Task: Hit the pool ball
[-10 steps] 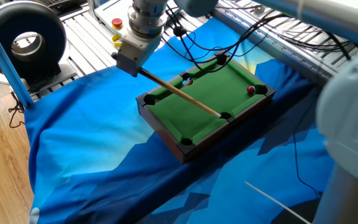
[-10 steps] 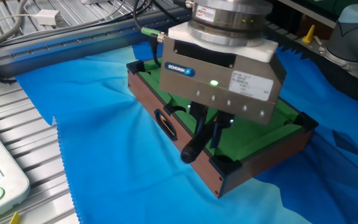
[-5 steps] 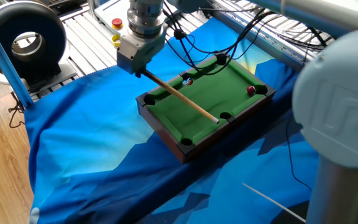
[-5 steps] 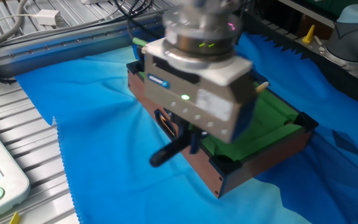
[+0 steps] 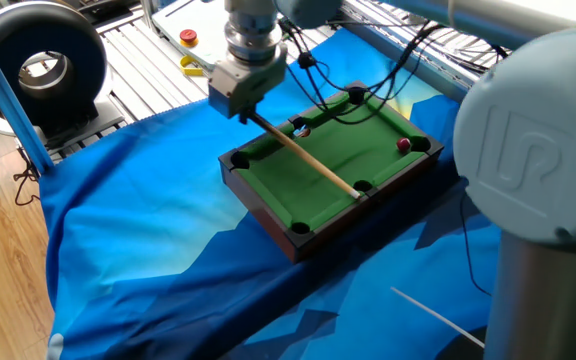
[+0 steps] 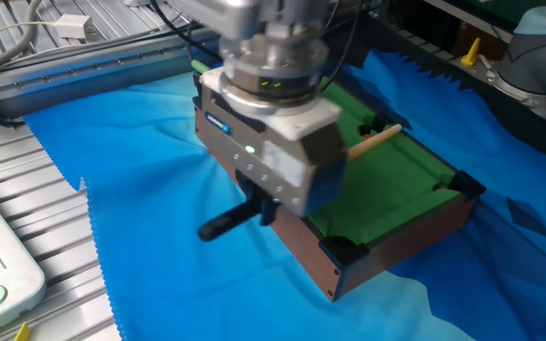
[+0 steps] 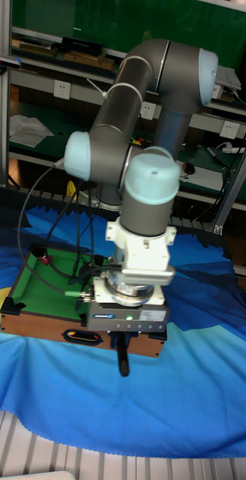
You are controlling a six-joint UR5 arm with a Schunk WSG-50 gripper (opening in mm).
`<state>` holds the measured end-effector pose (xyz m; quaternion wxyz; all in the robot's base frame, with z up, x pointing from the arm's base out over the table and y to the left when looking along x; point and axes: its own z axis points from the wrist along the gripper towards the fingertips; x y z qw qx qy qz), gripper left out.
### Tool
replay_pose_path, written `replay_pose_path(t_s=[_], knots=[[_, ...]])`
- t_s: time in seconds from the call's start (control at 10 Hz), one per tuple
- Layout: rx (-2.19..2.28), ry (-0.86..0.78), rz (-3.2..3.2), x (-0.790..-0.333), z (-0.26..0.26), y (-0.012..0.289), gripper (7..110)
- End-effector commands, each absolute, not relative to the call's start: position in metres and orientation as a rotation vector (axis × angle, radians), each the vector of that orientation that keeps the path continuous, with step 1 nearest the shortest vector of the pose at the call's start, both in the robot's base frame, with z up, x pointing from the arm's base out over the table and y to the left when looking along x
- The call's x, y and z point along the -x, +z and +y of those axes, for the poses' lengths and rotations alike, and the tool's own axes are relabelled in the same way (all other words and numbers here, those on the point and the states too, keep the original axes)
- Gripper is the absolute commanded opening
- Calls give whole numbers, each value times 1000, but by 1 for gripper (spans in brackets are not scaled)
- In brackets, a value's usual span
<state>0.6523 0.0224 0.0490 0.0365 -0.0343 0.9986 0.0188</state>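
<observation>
A small pool table (image 5: 313,195) with green felt stands on the blue cloth. The pool ball (image 5: 404,145), dark red and tiny, lies by the right corner pocket; the tall fixed view shows the pool ball (image 7: 46,260) at the table's far left corner. My gripper (image 5: 246,112) hangs over the table's left end, shut on a wooden cue stick (image 5: 308,155) that slants across the felt. The cue's tip (image 5: 356,191) is near the front middle pocket, well apart from the ball. The other fixed view shows the gripper (image 6: 268,204) with the cue's black butt (image 6: 224,224) sticking out.
A small pale ball (image 5: 303,130) sits by the far middle pocket. A black ring-shaped device (image 5: 38,60) stands at the back left. Cables (image 5: 388,70) trail behind the table. Slatted metal (image 6: 27,208) borders the blue cloth (image 5: 148,230).
My gripper has shifted right along the table's left end and the cue has swung with it, its butt moving out over the cloth. The red ball has not moved.
</observation>
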Motion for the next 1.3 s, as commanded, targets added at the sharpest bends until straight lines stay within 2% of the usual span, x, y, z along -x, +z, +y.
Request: replay_pose_path(t_s=[0.0,0.4,1.2], knots=[[-73,51,3080,-646,4,34,7],[-140,3,3089,-637,9,31,7],[-160,29,3092,-618,15,53,7]])
